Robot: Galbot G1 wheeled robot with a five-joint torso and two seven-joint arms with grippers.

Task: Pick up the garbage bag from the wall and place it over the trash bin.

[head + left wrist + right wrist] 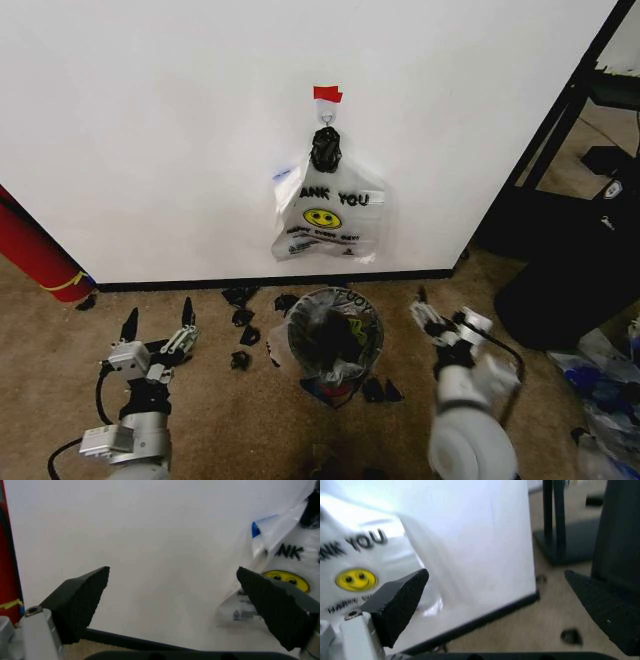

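On the white wall (150,120), under a red tape piece (327,94), a white "THANK YOU" bag (330,215) with a yellow smiley hangs from a small hook by a black knot. A thin see-through edge with a blue patch (256,528) peeks from behind its upper corner; this looks like part of the same garbage bag (285,178), folded over. The trash bin (332,340), round and grey, stands on the carpet below, with clear film and dark lettering along its rim. My left gripper (158,318) (172,596) is open, low and left of the bin. My right gripper (433,315) (497,596) is open, right of the bin.
Black scraps (243,330) lie on the carpet by the baseboard. A red roll (35,250) leans at the far left. A black stand (560,130) and a dark base (570,285) crowd the right, with blue-printed plastic bags (610,390) beyond.
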